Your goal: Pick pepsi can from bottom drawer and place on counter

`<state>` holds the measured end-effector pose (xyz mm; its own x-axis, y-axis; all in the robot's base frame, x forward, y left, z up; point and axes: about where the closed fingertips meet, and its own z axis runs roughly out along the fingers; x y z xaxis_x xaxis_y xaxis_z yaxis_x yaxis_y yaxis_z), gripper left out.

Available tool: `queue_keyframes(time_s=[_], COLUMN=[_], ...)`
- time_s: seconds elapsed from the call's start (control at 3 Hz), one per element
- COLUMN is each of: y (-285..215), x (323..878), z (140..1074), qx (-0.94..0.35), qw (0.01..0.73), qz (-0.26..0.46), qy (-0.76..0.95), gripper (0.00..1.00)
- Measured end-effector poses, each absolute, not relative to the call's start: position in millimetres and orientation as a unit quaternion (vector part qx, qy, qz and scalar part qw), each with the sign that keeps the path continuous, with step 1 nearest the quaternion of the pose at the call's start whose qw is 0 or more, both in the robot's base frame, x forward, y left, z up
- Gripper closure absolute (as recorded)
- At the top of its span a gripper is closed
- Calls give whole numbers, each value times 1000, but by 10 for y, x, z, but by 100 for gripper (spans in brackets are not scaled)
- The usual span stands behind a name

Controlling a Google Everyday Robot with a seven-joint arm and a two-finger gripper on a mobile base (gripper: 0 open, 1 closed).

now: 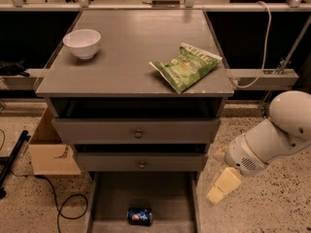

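Note:
The pepsi can point(140, 216) lies on its side on the grey floor of the pulled-out bottom drawer point(112, 198), near the lower edge of the view. The counter point(136, 47) is the wide grey top of the cabinet. My gripper point(219, 187), with pale yellow fingers, hangs low at the right of the cabinet, outside the drawer's right wall and to the right of and a little above the can in the view. The white arm point(272, 135) rises behind it to the right.
A white bowl point(81, 43) stands at the counter's back left and a green chip bag point(185, 66) lies at its right front. Two knobbed upper drawers point(138, 133) are slightly pulled out. A cardboard box point(48, 154) and a black cable point(63, 203) sit on the floor to the left.

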<state>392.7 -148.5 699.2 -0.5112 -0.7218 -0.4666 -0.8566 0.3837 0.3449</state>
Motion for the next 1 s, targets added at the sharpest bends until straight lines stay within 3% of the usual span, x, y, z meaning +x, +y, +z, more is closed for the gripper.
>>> queue_keyframes(time_s=[0.67, 1.0], y=[-1545, -1230], x=[3798, 3679], z=[6783, 6198], qx=[-458, -461], qw=[135, 111], qz=[309, 340], qy=[823, 812], gripper=[0, 0])
